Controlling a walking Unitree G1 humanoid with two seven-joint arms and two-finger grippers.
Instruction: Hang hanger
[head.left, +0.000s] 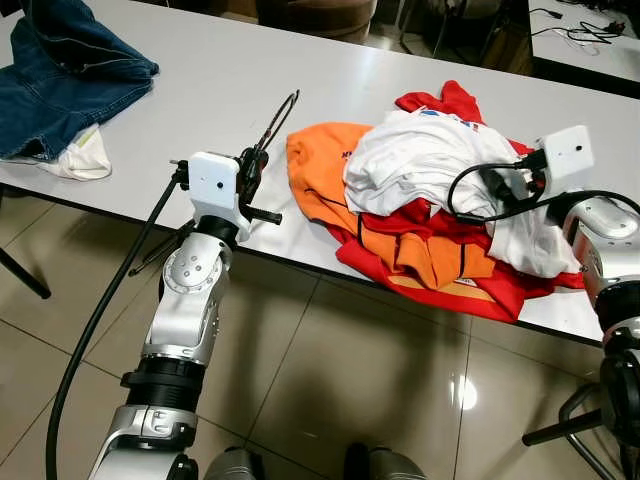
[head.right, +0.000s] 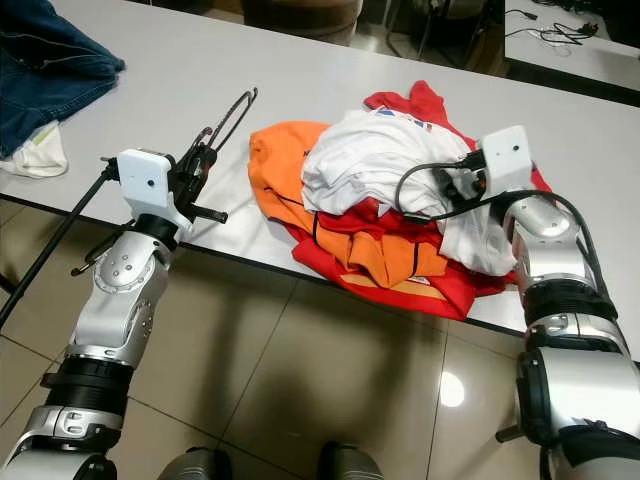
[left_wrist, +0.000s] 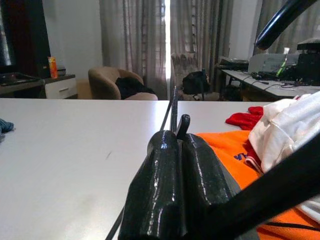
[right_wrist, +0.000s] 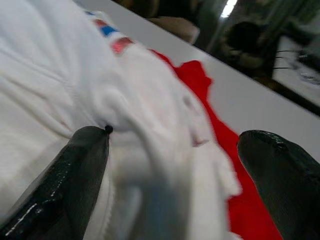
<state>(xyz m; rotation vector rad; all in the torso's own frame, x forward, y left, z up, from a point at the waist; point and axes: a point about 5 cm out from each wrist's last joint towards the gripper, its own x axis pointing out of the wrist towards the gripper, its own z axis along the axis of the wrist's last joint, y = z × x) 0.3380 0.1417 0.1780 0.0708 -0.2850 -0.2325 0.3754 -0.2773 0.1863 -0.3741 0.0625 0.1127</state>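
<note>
A thin black hanger (head.left: 279, 117) lies slanted over the white table (head.left: 200, 90), and my left gripper (head.left: 252, 168) is shut on its near end at the table's front edge. In the left wrist view the two fingers (left_wrist: 165, 170) press together with the hanger's wire (left_wrist: 173, 107) running out ahead of them. My right gripper (head.left: 500, 186) hovers open over a white shirt (head.left: 415, 155) on top of a clothes pile. The white cloth (right_wrist: 60, 75) sits between its spread fingers (right_wrist: 82, 165).
Orange (head.left: 320, 165) and red garments (head.left: 450, 285) lie under the white shirt, overhanging the table's front edge. Blue jeans (head.left: 60, 80) and a white cloth (head.left: 85, 155) lie at the far left. A black cable (head.left: 95, 320) hangs beside my left arm. Tiled floor is below.
</note>
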